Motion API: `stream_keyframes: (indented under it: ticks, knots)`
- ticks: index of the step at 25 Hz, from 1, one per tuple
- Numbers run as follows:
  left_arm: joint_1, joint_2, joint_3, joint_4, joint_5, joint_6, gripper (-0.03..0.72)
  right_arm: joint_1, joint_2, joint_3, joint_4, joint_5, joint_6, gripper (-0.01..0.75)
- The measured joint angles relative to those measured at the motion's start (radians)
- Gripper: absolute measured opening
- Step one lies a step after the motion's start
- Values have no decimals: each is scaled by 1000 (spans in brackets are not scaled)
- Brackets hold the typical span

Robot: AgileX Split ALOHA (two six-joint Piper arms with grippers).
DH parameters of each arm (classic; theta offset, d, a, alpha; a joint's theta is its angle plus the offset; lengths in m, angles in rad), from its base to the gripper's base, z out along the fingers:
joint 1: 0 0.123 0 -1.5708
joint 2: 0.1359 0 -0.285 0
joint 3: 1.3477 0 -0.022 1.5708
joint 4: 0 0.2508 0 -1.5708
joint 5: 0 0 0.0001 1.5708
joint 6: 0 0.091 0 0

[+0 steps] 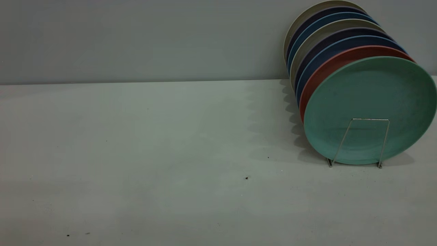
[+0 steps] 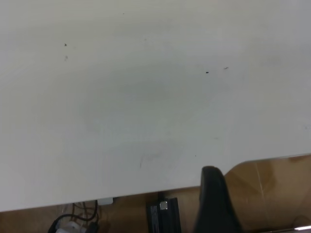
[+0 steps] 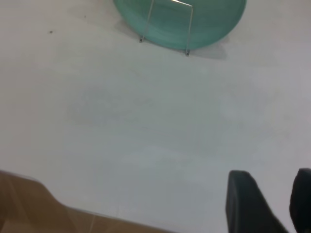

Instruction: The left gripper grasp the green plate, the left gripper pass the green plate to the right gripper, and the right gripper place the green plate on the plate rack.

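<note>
The green plate [image 1: 370,99] stands upright at the front of the plate rack [image 1: 370,119], behind its front wire loop. It also shows in the right wrist view [image 3: 214,19], with the rack's loop [image 3: 189,24] in front of it. My right gripper [image 3: 272,194] is open and empty, high over the bare table, well apart from the plate. My left gripper [image 2: 215,194] shows only as one black part above the table's near edge, with nothing seen in it. Neither gripper shows in the exterior view.
Behind the green plate stand a salmon-pink plate [image 1: 327,65], dark blue plates [image 1: 322,51] and beige plates [image 1: 307,17], all leaning in the rack at the back right. The white table [image 1: 153,153] meets a grey wall. A brown floor [image 2: 272,184] lies beyond the table edge.
</note>
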Motion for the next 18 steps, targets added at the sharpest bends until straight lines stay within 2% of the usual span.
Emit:
stream_keyframes:
  ticks: [8, 18]
  knots:
    - [0, -5, 0, 0, 0, 0, 516, 0, 0, 1, 0, -1, 0, 241]
    - [0, -200, 0, 0, 10, -1, 516, -4, -112, 1, 0, 4, 0, 241]
